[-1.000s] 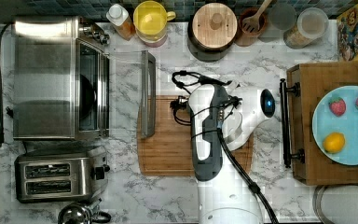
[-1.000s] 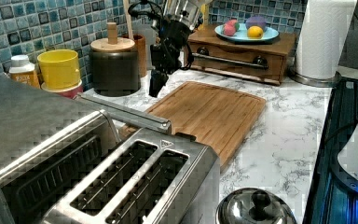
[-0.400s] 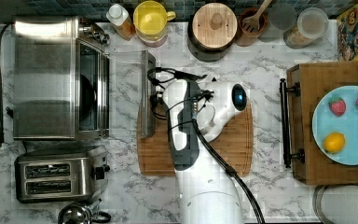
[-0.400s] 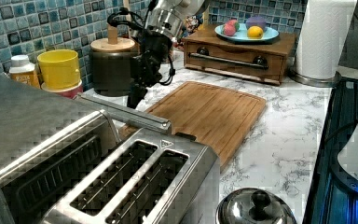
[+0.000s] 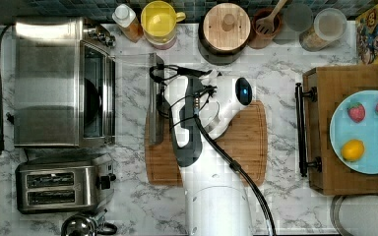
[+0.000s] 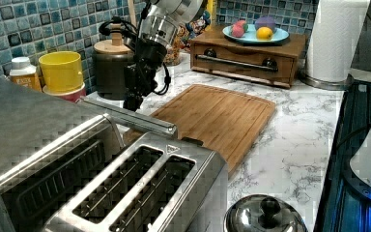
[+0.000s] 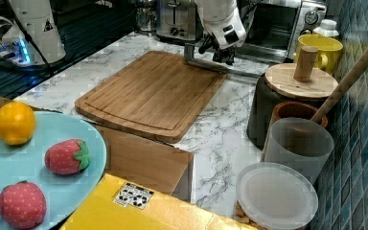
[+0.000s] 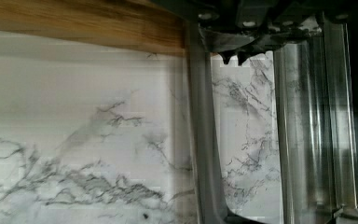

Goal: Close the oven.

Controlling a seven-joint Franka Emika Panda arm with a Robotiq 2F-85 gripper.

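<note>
Over at nine o'clock in the top view, on the white marble counter (image 5: 285,64), sits the big one: the boxy brushed-steel toaster oven (image 5: 47,83), mouth dark and wide open. Its glass door (image 5: 130,98) is dropped flat, pointing out toward three o'clock, straight at me. Under my arm lies the rectangular bamboo cutting board (image 5: 246,142), and the door's outer edge reaches over its nine o'clock side.

Now the part that matters. The metal bar handle (image 5: 155,118) runs along the door's free edge, and in the top view its long axis goes from twelve to six o'clock. My pincer (image 5: 160,83) hangs right at that bar, near the middle of its length, on the three o'clock side of it. In the left view my pincer (image 6: 131,99) sits just above and behind the handle (image 6: 140,121). I cannot say for certain that we are touching.

Fingertips (image 8: 233,58): in the wrist view the two little points sit pressed close together, so I read my pincer as clenched with nothing between them. No grasp on the bar.

So here's how I judge it. The hinge and the oven body lie toward nine o'clock from me and the door lies flat between us, so closing means getting under or behind that edge and sweeping it up and over toward nine. I'm near the centre of the bar, so the door should hardly twist, but a clenched tip could slip along smooth steel. Door fully down, the job is all ahead of me.
</note>
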